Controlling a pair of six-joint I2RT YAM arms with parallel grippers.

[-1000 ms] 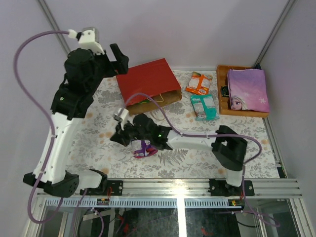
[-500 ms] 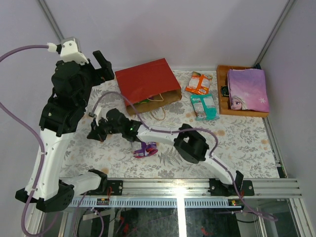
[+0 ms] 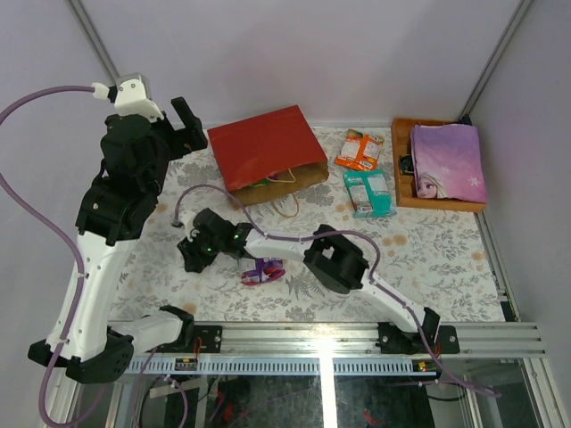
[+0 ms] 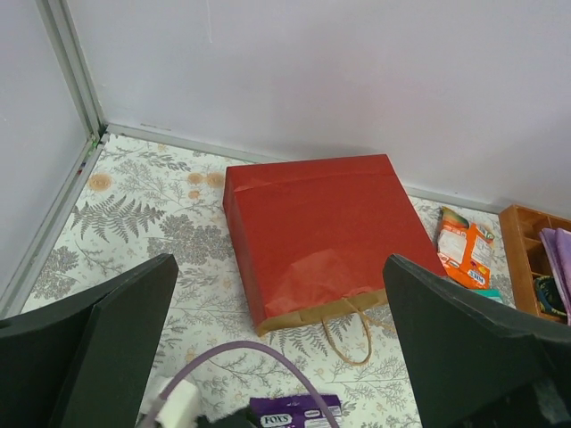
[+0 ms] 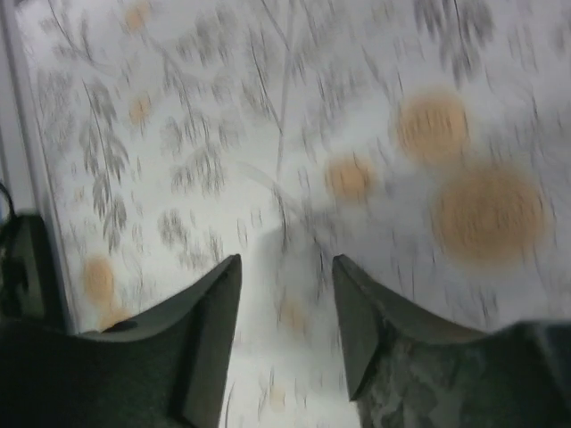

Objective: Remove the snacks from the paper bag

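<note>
The red paper bag (image 3: pixel 268 147) lies flat at the back of the table, its mouth and cord handles facing me; it also shows in the left wrist view (image 4: pixel 326 227). Something green (image 3: pixel 260 185) peeks out of its mouth. An orange snack (image 3: pixel 359 149) and a teal snack (image 3: pixel 368 193) lie to its right. A purple packet (image 3: pixel 261 269) lies by itself on the cloth near the front. My right gripper (image 3: pixel 191 255) is left of that packet, low over the cloth, open and empty (image 5: pixel 285 303). My left gripper (image 3: pixel 183 129) hangs high to the left of the bag, wide open (image 4: pixel 281 357).
An orange wooden tray (image 3: pixel 401 160) at the back right holds a flat purple princess item (image 3: pixel 448 162). The right arm's elbow (image 3: pixel 335 259) and purple cable cross the front middle. Walls and metal frame posts close in the back and sides.
My right gripper has opened and come down low over the cloth. The left arm has moved a little left.
</note>
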